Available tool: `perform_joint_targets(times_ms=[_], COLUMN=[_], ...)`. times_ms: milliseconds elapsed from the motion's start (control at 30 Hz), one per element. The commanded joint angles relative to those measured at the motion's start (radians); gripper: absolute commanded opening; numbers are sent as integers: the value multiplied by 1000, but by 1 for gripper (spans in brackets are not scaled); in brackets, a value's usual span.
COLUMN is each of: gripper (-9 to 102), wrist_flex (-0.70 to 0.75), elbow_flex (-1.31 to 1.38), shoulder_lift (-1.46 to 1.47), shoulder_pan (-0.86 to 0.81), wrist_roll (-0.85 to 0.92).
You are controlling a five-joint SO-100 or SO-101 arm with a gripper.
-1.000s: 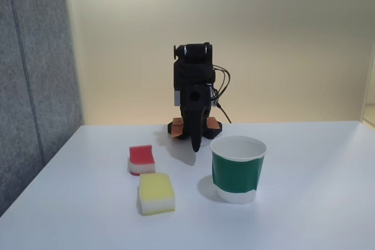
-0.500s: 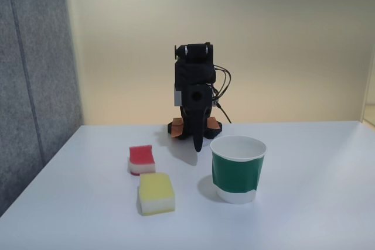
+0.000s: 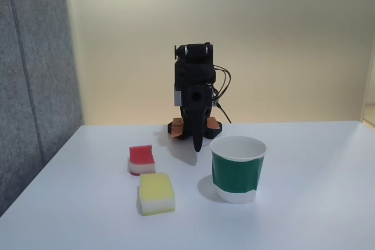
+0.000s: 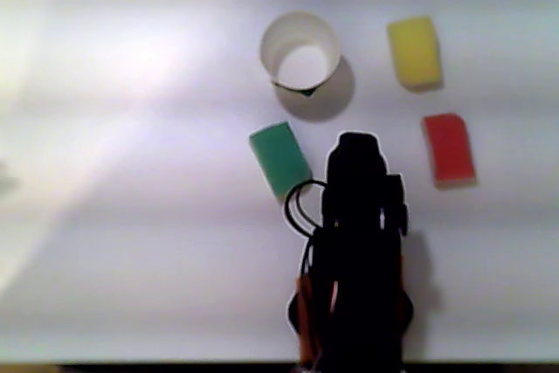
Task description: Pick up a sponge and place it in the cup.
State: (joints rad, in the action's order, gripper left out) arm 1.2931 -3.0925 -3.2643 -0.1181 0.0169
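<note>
White table [image 3: 304, 203] | gripper [image 3: 197, 144] jaws: cannot tell | sponge [image 3: 141, 159], cup [image 3: 237, 169]: no legible writing

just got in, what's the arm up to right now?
Nothing is in hand yet. The black arm is folded near its base, its gripper pointing down at the table behind the green paper cup, holding nothing. The red sponge, yellow sponge and a green sponge lie untouched on the white table. The cup looks empty from above.

end effector [image 3: 197, 144] hardly moved, tip at about the same height
</note>
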Motion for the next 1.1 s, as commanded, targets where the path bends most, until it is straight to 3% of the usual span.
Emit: perform_joint_targets(times_ms=[0,600,867,1067], gripper=[0,0,0,0], wrist_flex=[109,44,-161,-193], elbow_flex=[0,173,347,518], shoulder_lift=[-2,28,357,601], shoulder_pan=[-12,-78,-100,-184], wrist_roll=[12,-51,6,187])
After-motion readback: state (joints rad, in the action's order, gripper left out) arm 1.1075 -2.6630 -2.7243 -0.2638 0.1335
